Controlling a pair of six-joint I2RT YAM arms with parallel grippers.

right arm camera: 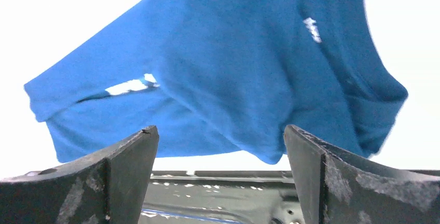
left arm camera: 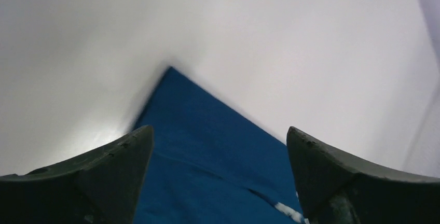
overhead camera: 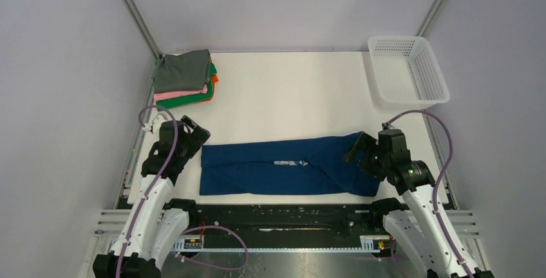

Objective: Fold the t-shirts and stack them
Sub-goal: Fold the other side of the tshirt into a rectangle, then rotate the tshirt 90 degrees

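The dark blue t-shirt (overhead camera: 283,167) lies folded into a long strip across the near part of the table, its small white print showing near the middle. It also shows in the left wrist view (left arm camera: 207,151) and the right wrist view (right arm camera: 233,68). My left gripper (overhead camera: 195,131) is open and empty at the strip's left end, just above its far corner. My right gripper (overhead camera: 358,149) is open and empty over the strip's bunched right end. A stack of folded t-shirts (overhead camera: 185,78), grey on top with pink, green and orange below, sits at the far left.
A white plastic mesh basket (overhead camera: 407,71) stands at the far right corner. The white table (overhead camera: 290,91) is bounded by grey walls on three sides. A black rail with the arm bases (overhead camera: 283,217) runs along the near edge.
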